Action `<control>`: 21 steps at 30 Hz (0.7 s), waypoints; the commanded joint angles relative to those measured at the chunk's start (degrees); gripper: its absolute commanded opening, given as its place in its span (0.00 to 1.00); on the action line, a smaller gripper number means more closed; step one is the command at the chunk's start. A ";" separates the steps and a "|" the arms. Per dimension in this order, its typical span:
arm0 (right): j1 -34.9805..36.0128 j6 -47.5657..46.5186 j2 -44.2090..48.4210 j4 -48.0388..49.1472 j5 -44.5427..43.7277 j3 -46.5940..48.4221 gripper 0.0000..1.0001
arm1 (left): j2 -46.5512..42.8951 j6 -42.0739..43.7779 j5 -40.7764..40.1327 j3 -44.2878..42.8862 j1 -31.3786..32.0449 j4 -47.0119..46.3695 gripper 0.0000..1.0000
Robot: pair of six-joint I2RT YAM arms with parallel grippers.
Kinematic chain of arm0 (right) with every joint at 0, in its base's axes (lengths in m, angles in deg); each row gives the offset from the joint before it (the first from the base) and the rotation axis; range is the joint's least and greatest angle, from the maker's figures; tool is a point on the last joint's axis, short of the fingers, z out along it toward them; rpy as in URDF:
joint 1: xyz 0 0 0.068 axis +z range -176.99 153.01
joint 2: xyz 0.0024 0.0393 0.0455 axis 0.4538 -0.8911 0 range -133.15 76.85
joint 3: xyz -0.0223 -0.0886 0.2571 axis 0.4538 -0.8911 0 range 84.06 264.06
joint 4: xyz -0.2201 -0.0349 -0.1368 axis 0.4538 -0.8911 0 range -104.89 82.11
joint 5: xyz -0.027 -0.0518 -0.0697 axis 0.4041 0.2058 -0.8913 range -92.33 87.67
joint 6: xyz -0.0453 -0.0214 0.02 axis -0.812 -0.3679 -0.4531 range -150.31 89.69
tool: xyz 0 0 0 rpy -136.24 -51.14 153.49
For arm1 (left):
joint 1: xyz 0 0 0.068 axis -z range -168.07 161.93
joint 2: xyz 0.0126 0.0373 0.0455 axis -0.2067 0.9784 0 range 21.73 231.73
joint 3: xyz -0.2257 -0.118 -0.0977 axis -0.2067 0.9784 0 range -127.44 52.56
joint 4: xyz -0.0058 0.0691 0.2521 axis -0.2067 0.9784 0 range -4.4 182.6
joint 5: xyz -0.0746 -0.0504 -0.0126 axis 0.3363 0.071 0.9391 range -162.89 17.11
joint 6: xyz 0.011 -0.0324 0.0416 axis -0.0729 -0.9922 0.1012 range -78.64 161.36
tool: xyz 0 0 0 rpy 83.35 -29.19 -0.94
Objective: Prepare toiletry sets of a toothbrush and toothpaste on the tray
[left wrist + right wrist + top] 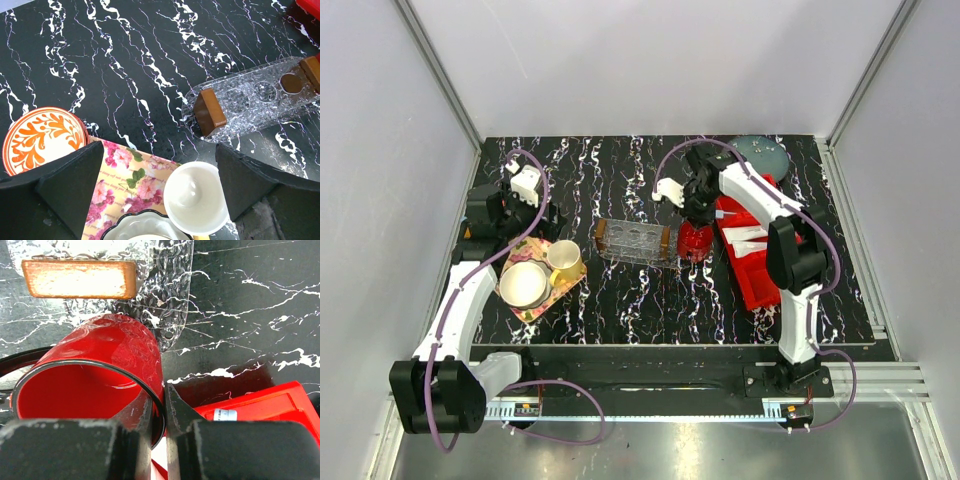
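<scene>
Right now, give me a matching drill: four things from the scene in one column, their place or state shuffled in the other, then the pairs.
Things:
1. clear tray
2. red cup
3. red bin
4. left end effector

Place or state:
A. open, above the flowery tray
B. on the right side of the table, right of the red cup
C. mid-table, just left of the red cup
D. rim pinched by the right end effector

Pairs: 1-C, 2-D, 3-B, 4-A
</scene>
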 commanded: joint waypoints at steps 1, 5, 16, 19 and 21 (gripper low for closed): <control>0.97 -0.90 -0.04 0.95 -0.20 2.83 0.00 | -0.70 1.09 -0.82 -0.31 0.05 -1.87 0.99; 1.33 -0.90 -0.74 1.21 -0.47 2.92 0.00 | -0.52 1.17 -0.82 -0.31 0.14 -1.78 0.99; 2.38 -1.17 -1.97 1.47 -1.96 3.36 0.00 | -0.70 1.26 -0.91 0.04 0.14 -1.87 0.99; 2.47 -1.17 -2.06 1.56 -2.05 3.36 0.00 | -0.96 1.44 -0.82 0.21 0.05 -1.87 0.99; 2.56 -1.17 -2.15 1.74 -2.23 3.27 0.00 | -1.05 1.53 -0.91 0.30 0.14 -1.78 0.99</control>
